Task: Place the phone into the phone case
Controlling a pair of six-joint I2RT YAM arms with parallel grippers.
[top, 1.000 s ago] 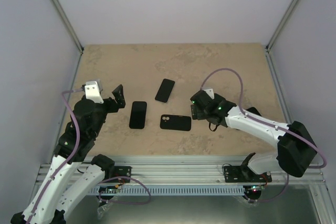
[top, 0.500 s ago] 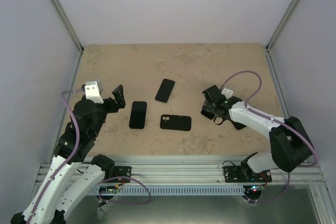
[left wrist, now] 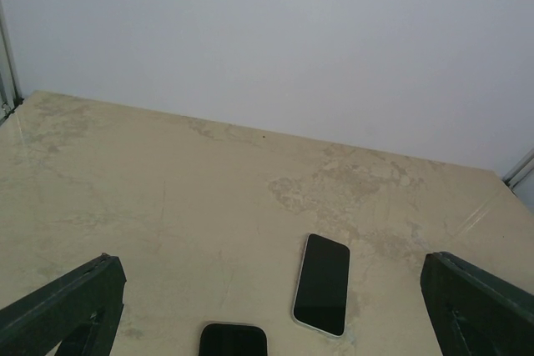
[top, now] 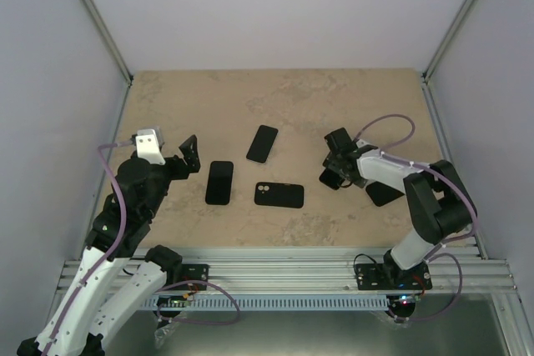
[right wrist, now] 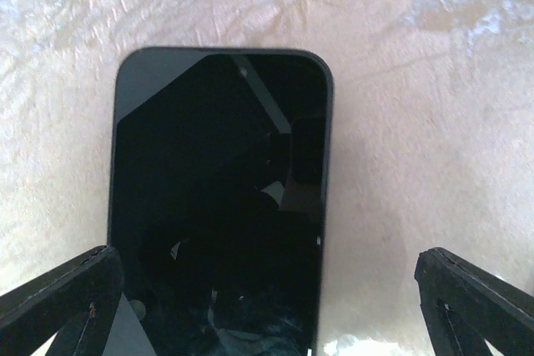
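**Both grippers open and empty, with look-alike dark slabs to tell apart**

The phone case [top: 279, 195] (I take the slab with camera holes at its left end for it) lies flat on the tabletop [top: 350, 106]. One phone [top: 220, 182] lies just left of the case and a second phone [top: 263, 143] behind it, neither touching it. The right gripper [top: 331, 174] hangs right of the case, jaws wide, holding nothing. Its wrist view shows a glossy black slab [right wrist: 221, 206] lying flat between the fingers, which matches one of the phones seen under this gripper from overhead. The left gripper [top: 188, 156], also wide open and empty, sits well left of the case. Likely trouble: grabbing the wrong slab because they all look alike, fingers skidding a thin flat phone instead of lifting it, or the unheld case sliding away as a phone is pressed in.
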